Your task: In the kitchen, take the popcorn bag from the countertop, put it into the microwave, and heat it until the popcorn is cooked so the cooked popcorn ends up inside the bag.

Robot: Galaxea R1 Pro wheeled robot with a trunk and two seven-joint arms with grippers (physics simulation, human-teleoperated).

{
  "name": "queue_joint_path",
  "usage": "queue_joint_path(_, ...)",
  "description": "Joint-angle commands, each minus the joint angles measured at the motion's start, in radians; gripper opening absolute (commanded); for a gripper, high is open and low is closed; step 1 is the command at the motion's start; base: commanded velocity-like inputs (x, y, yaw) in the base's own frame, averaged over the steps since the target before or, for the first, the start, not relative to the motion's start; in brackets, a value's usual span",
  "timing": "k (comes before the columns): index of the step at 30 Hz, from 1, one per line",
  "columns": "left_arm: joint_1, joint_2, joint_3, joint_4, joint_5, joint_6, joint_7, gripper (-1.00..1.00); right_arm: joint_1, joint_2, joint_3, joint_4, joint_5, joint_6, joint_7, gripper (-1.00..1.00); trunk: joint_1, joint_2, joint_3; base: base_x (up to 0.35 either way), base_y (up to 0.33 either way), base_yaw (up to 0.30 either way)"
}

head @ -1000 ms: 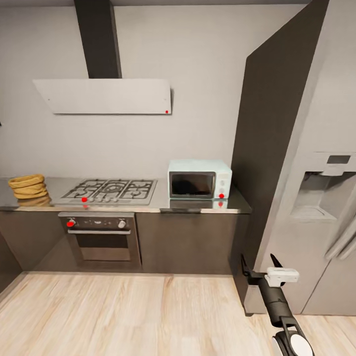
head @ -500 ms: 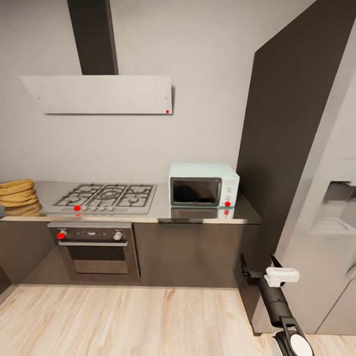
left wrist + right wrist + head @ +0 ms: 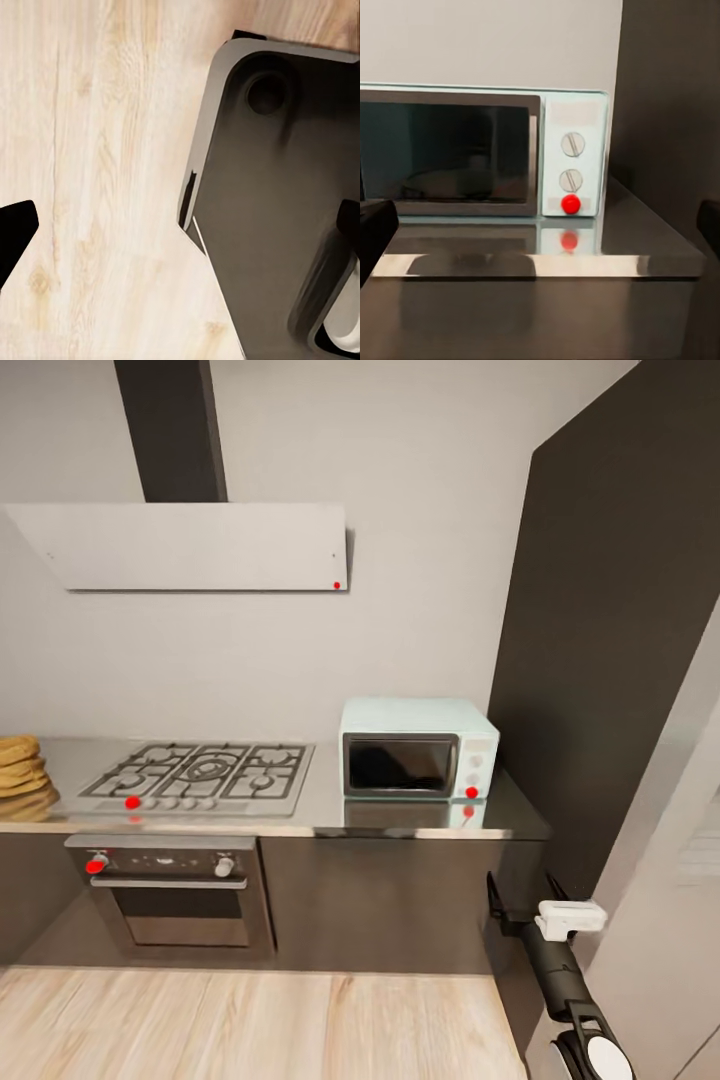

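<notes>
Closer framing than a second ago: the camera is advancing, so the microwave (image 3: 418, 750) is looming larger and the popcorn bag (image 3: 22, 772) is sliding toward the picture's left edge, partly cut off. Nothing on the countertop (image 3: 325, 812) itself is shifting.

The bag is sitting at the slab's far left, beside the gas hob (image 3: 200, 772), well apart from the microwave at the right end next to the tall dark panel (image 3: 620, 640). The microwave door is closed, with a red button on its side panel. The built-in oven (image 3: 175, 885) is sitting under the hob and the white hood (image 3: 195, 546) above it.

The right gripper (image 3: 520, 888) is hanging low beside the panel, fingers spread and holding nothing, facing the microwave (image 3: 484, 154) in its wrist view. The left gripper (image 3: 180, 232) is pointing at the wood floor (image 3: 97, 150), fingers likewise apart and empty.
</notes>
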State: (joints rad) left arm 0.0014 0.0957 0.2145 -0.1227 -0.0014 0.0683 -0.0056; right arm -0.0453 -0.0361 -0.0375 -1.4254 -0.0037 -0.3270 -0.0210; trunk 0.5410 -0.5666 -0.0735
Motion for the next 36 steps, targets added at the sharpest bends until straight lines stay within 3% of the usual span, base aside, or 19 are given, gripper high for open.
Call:
queue_joint_path(1, 0.0, 0.0, 0.005, -0.003, 0.0, 0.007, -0.001, 1.0, -0.001, 0.0, 0.001, 0.0, 0.0, -0.002, -0.002, 1.0, 0.001, -0.001, -0.002, 0.341, 0.0, 0.0)
queue_joint_path(36, 0.0, -0.021, 0.005, -0.003, 0.0, 0.007, -0.001, 1.0, -0.001, -0.001, 0.0, 0.0, -0.001, 0.0, 0.0, 1.0, 0.001, -0.001, -0.002, 0.341, 0.0, 0.0)
